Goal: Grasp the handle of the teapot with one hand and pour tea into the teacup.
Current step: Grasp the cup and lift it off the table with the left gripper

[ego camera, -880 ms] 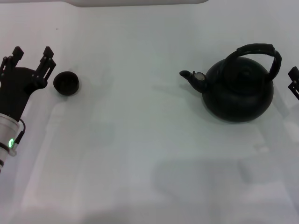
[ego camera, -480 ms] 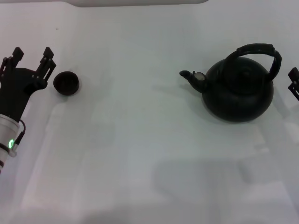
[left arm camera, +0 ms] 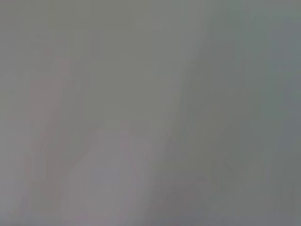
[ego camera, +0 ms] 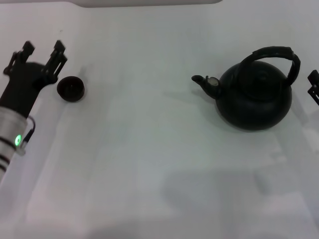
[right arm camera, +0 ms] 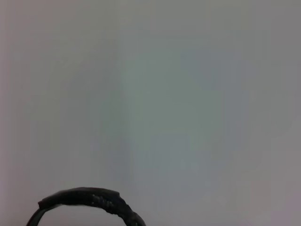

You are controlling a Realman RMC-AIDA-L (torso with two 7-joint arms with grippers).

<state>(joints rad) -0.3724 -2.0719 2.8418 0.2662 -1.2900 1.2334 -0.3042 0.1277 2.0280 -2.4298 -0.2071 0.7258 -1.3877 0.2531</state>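
Since the earlier head frames, the left gripper (ego camera: pixel 42 52) has been shifted up beside the teacup (ego camera: pixel 70 88), fingers spread, nothing held. One teapot (ego camera: pixel 254 94), handle (ego camera: pixel 272 54) ungrasped. Right gripper (ego camera: pixel 313 83): nothing held, whether open or closed cannot be told. Left wrist: nothing seen. Right wrist: one handle (right arm camera: pixel 89 201).

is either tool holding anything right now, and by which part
Nothing is held. The left tool is open beside the teacup, not touching it. The right tool sits at the edge past the teapot, clear of its handle.
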